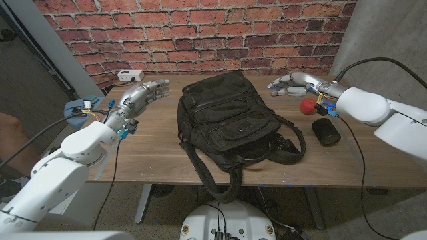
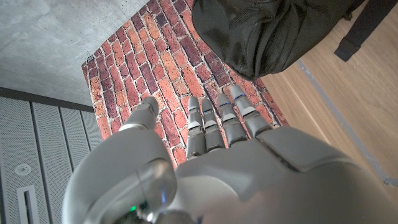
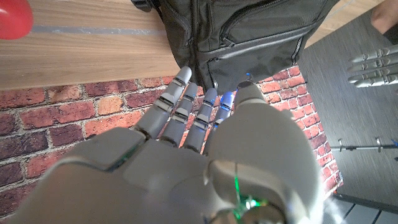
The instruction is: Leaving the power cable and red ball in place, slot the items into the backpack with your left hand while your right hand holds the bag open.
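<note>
the backpack [image 1: 230, 120] lies mid-table, long axis toward the far edge. both hands hold nothing, fingers extended; the right hand [image 1: 288, 85] near the far right corner seems nearer its top than the left hand [image 1: 143, 93].

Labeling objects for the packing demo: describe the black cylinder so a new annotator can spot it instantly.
Start at the black backpack in the middle of the wooden table, then look toward the robot's right arm. The black cylinder lies there on its side, just nearer the robot than the red ball. It is short, matte and dark, unlike the round, bright ball.
</note>
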Robot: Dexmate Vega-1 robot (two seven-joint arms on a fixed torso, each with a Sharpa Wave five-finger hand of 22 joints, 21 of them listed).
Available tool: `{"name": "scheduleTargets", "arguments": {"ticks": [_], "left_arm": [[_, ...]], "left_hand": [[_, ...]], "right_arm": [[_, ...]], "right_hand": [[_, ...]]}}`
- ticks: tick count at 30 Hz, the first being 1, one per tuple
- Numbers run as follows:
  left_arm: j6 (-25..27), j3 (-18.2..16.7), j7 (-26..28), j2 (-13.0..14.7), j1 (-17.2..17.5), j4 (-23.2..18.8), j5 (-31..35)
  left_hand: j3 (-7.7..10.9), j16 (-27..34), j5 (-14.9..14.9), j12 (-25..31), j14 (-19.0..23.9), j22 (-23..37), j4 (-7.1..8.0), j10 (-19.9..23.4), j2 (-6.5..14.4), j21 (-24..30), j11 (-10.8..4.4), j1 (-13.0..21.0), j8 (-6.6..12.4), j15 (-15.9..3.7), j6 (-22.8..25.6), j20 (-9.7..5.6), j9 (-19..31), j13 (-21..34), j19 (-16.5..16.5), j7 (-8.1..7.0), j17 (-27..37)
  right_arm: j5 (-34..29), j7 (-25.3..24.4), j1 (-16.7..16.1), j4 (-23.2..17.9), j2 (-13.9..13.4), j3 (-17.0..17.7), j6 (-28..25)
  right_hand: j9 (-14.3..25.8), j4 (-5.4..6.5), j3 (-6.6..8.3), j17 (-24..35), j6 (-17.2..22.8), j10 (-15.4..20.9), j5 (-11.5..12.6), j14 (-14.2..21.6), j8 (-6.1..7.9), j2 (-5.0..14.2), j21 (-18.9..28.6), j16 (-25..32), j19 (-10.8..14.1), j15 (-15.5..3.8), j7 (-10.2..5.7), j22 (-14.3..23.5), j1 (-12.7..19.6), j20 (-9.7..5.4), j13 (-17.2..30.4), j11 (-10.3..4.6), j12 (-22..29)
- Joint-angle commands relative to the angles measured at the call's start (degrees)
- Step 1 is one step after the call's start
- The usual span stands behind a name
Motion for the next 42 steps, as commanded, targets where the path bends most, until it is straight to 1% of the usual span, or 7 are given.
{"name": "scheduleTargets", "arguments": {"ticks": [1,5,11,23,26,30,42], "left_arm": [[-4.88,3.08,4.76,-0.91,-0.88,1.67,6.27],[-6.3,4.7,5.95,-1.26,-2.04,3.21,8.38],[-9.05,7.06,7.8,-2.05,-3.87,5.55,11.32],[-12.51,11.91,10.3,-3.88,-8.79,10.6,13.34],[-14.12,13.6,10.59,-5.41,-10.63,12.64,12.45],[-15.13,15.51,10.71,-5.9,-12.72,14.66,12.58],[-17.99,18.58,10.31,-6.45,-17.3,19.74,11.38]], "left_hand": [[0.1,0.34,0.17,0.18,0.22,0.18,0.36,0.51,-0.2,0.17,-0.05,-0.39,0.31,-0.69,0.42,-0.73,0.05,0.04,0.21,-0.14,0.1],[0.15,0.52,0.18,0.16,0.67,0.18,0.51,0.56,-0.05,0.32,-0.18,-0.6,0.26,-1.18,0.38,-0.92,0.04,0.0,0.64,-0.2,0.11],[0.23,0.67,0.2,0.19,1.08,0.18,0.63,0.74,0.09,0.4,-0.17,-0.78,0.26,-1.46,0.5,-1.0,0.03,-0.05,0.91,-0.35,0.11],[0.47,0.74,0.27,0.41,1.55,0.19,0.66,1.58,0.22,0.53,-0.34,-0.98,0.4,-1.43,1.07,-1.01,0.02,-0.16,1.33,-0.63,0.02],[0.52,0.73,0.28,0.49,1.62,0.19,0.62,1.82,0.19,0.55,-0.59,-1.0,0.42,-1.46,1.17,-1.07,0.02,-0.18,1.39,-0.76,-0.01],[0.67,0.72,0.33,0.52,1.71,0.18,0.57,1.98,0.28,0.55,-0.64,-0.96,0.5,-1.55,1.46,-1.11,0.02,-0.2,1.42,-0.8,-0.06],[0.87,0.61,0.4,0.47,1.72,0.18,0.5,2.05,0.22,0.52,-0.79,-1.08,0.45,-1.58,1.61,-1.12,0.02,-0.26,1.46,-1.0,-0.16]], "right_arm": [[2.28,-5.56,1.19,4.51,3.8,-2.74,5.93],[2.91,-7.46,2.29,6.59,6.13,-4.43,8.33],[4.05,-8.89,3.41,8.3,7.71,-5.89,10.13],[5.57,-13.0,5.28,12.89,12.64,-8.19,16.13],[5.86,-13.72,5.95,13.83,13.64,-8.95,16.66],[5.95,-14.56,6.41,14.82,14.47,-9.73,17.27],[6.0,-16.55,9.46,17.74,17.66,-13.62,17.01]], "right_hand": [[0.1,0.15,0.03,-0.04,0.19,0.5,0.21,0.35,0.17,-0.03,0.45,0.44,0.5,-7.09,0.48,-0.02,-0.56,-0.98,0.1,0.42,0.43],[0.09,0.23,0.0,-0.06,0.1,0.45,0.22,0.48,0.17,0.03,0.55,0.57,0.74,-6.98,0.6,-0.01,-0.76,-1.07,0.05,0.89,0.43],[0.08,0.31,-0.03,-0.09,-0.02,0.5,0.24,0.64,0.17,0.08,0.78,0.73,1.33,-6.91,0.8,0.0,-0.99,-1.14,-0.02,1.12,0.48],[0.05,0.46,-0.07,-0.12,-0.05,0.67,0.31,0.74,0.26,0.22,1.01,0.96,1.99,-6.5,1.24,0.03,-1.44,-1.45,-0.16,1.75,0.61],[0.05,0.46,-0.07,-0.13,-0.09,0.66,0.32,0.75,0.25,0.21,1.04,0.99,2.09,-6.46,1.31,0.03,-1.49,-1.46,-0.18,1.81,0.61],[0.04,0.53,-0.04,-0.12,-0.35,0.59,0.35,0.68,0.18,0.34,1.02,1.04,2.06,-6.34,1.36,0.04,-1.62,-1.56,-0.22,1.84,0.59],[0.01,0.59,-0.04,-0.12,-0.66,0.58,0.41,0.66,0.14,0.42,1.19,1.19,2.59,-6.27,1.66,0.06,-1.93,-1.57,-0.34,2.16,0.63]]}}
